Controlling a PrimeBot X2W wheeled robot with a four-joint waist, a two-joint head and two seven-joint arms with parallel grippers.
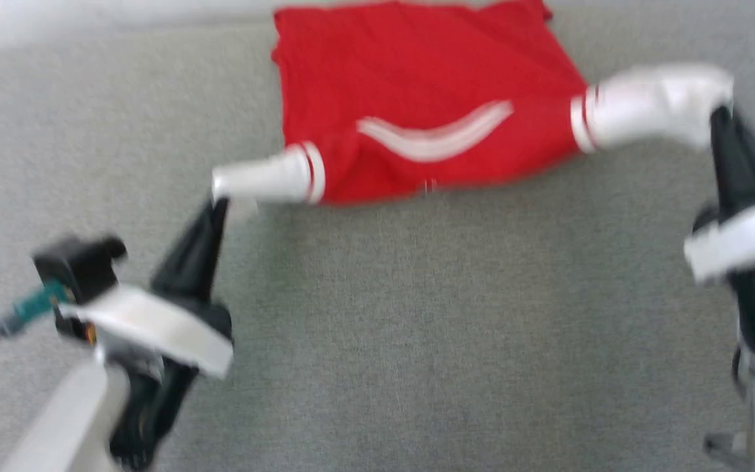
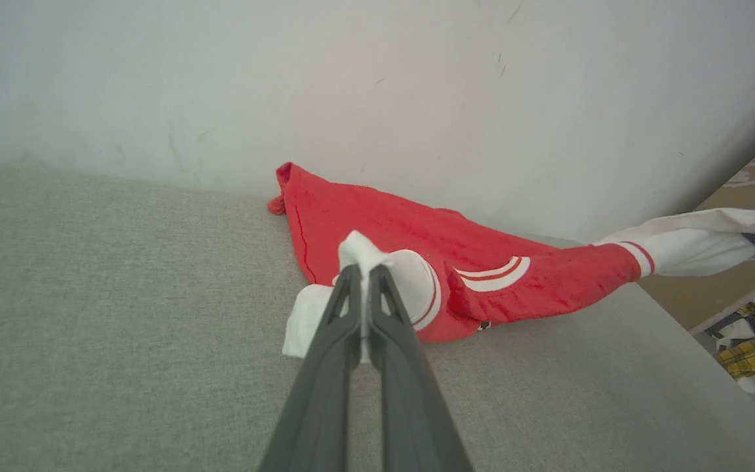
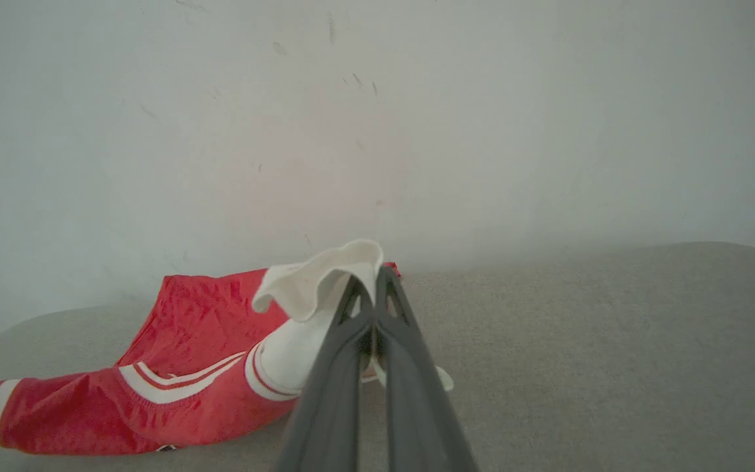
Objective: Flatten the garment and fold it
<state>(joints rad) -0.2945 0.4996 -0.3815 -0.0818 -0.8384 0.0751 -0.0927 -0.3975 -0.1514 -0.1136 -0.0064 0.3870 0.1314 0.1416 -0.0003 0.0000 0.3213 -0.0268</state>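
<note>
Gripping one sleeve each, both claws are clamped tight on the garment [image 1: 417, 78]: left claw [image 1: 220, 200] at centre-left of head view pinches the near white sleeve [image 1: 263, 178], right claw [image 1: 718, 115] at upper right holds the other sleeve [image 1: 653, 105] off the surface [image 1: 417, 328]. Red body lies spread at top centre, far edge up by the pale wall [image 2: 351, 78]. Curved white neck trim [image 1: 436, 134] faces up, approx mid-garment. Head view is blurry.
</note>
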